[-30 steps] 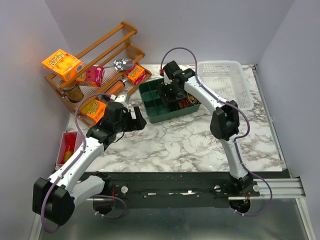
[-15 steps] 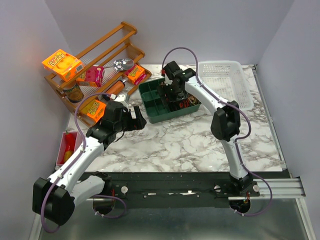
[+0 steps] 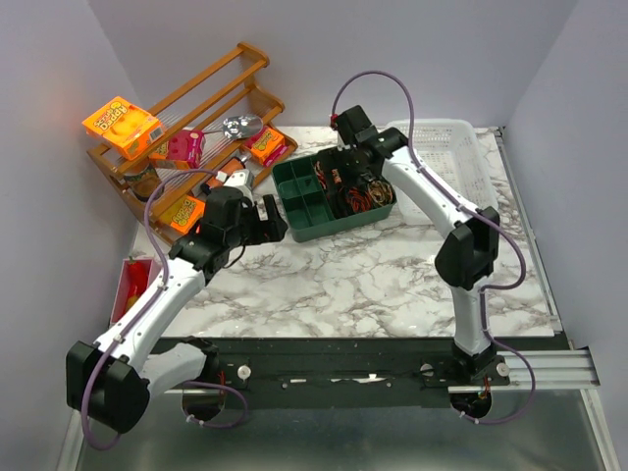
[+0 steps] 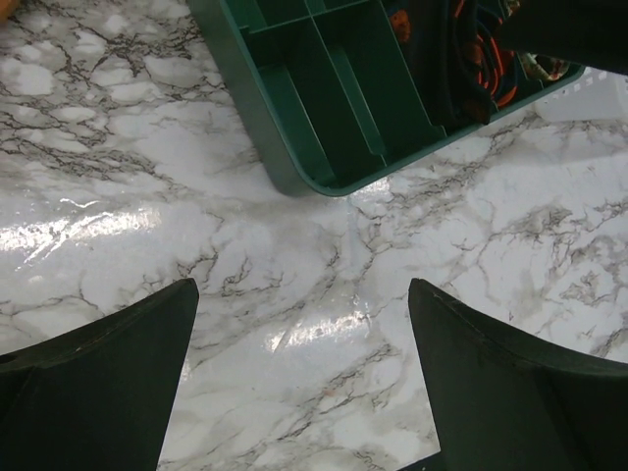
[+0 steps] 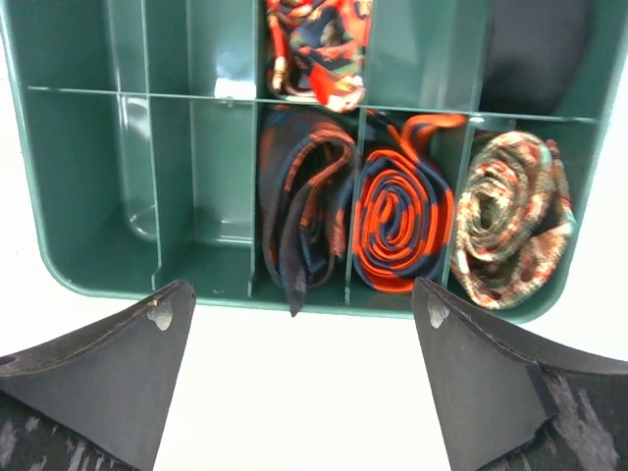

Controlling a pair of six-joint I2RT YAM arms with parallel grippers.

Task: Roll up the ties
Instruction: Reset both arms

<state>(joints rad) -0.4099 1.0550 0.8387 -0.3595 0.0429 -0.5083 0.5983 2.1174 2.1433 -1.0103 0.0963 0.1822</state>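
A green divided tray (image 3: 298, 222) holds several rolled ties. In the right wrist view a dark loose coil (image 5: 304, 206), an orange-and-navy striped coil (image 5: 402, 221) and a blotchy beige-red coil (image 5: 515, 231) sit side by side in the near row, with another tie (image 5: 319, 44) behind them. My right gripper (image 5: 304, 383) hangs open just outside the tray's rim (image 5: 196, 292), holding nothing; from above it (image 3: 345, 175) is over the tray's far side. My left gripper (image 4: 304, 383) is open over bare marble, short of the tray's corner (image 4: 294, 177); from above it (image 3: 278, 224) is left of the tray.
A wooden rack (image 3: 211, 83) with orange snack boxes (image 3: 120, 126) stands at the back left, close to the left arm. A white basket (image 3: 442, 157) sits right of the tray. A red bin (image 3: 132, 285) is at the table's left edge.
My right gripper has risen out of the tray and drawn back toward the far side, opening fully. The left arm has shifted slightly toward the rack.
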